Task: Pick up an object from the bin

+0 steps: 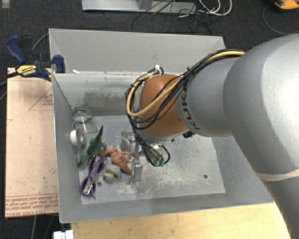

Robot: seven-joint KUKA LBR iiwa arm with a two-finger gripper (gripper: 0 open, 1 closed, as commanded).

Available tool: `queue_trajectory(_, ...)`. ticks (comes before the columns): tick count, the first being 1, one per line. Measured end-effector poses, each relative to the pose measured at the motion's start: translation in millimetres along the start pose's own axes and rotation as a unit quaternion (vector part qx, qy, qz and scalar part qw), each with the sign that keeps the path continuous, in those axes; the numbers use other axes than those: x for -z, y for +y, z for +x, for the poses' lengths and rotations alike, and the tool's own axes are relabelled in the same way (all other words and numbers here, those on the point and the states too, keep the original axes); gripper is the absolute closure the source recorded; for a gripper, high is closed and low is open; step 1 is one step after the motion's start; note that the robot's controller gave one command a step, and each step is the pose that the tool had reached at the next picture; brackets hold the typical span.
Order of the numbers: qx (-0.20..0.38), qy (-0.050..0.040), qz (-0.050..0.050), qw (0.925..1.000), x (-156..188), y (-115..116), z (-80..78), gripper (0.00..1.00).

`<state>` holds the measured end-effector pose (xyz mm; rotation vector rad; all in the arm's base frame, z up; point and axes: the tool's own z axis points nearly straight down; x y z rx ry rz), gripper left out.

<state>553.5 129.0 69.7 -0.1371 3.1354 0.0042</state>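
Here a slanting pinkish toy (pixel 118 158) lies beside the end effector (pixel 136 171).

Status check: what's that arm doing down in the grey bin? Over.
Gripper down at bin floor, left of centre. Small pinkish-orange toy figure just beside it, grip not confirmed. Green plastic toy, purple wrapper and clear cup heaped close left.

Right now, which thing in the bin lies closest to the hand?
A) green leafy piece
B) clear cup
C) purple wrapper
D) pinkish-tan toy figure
D: the pinkish-tan toy figure lies just beside the hand. The green leafy piece, the purple wrapper and the clear cup all sit farther toward the bin's left wall.
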Motion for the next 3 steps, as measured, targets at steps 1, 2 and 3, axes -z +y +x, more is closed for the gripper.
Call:
queue_trajectory(1, 0.077, 0.0074, 0.013, 0.997, 0.4, 105.5, -10.4, 1.0)
queue_trajectory(2, 0.075, 0.0073, 0.012, 0.9971, 0.1, 105.0, -10.3, 1.0)
queue_trajectory(3, 0.075, 0.0076, 0.012, 0.9971, 2.8, 104.6, -9.6, 1.0)
